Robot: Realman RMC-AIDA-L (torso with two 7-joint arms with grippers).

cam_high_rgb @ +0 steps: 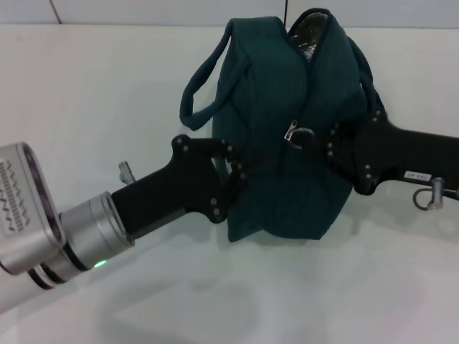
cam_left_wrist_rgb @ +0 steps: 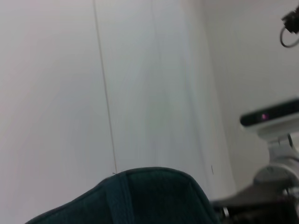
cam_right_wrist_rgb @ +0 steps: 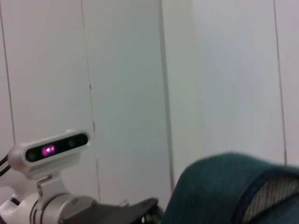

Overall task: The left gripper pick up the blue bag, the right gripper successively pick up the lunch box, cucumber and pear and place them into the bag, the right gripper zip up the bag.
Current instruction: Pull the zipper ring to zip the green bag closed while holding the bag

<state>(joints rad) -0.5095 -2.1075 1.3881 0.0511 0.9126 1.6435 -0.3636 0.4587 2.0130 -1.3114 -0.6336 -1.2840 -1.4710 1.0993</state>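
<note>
Now, counts: you have one blue bag (cam_high_rgb: 287, 143), two loop handles, two grippers.
Bag: soft ribbed fabric, upright on the white table (cam_high_rgb: 86, 107), foil lining showing at its part-open top.
Left gripper (cam_high_rgb: 240, 175): pinching the bag's side.
Right gripper (cam_high_rgb: 331, 147): against the opposite side; grip unclear.
Head view only: metal zipper ring (cam_high_rgb: 300, 133).

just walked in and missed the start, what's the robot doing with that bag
Both arms are at the blue bag, which stands on the white table. The left gripper is against the bag's left side and the right gripper is at its right side, close to the zipper's metal ring pull. The top end of the bag gapes a little, showing silver foil lining. No lunch box, cucumber or pear is in sight.
</note>
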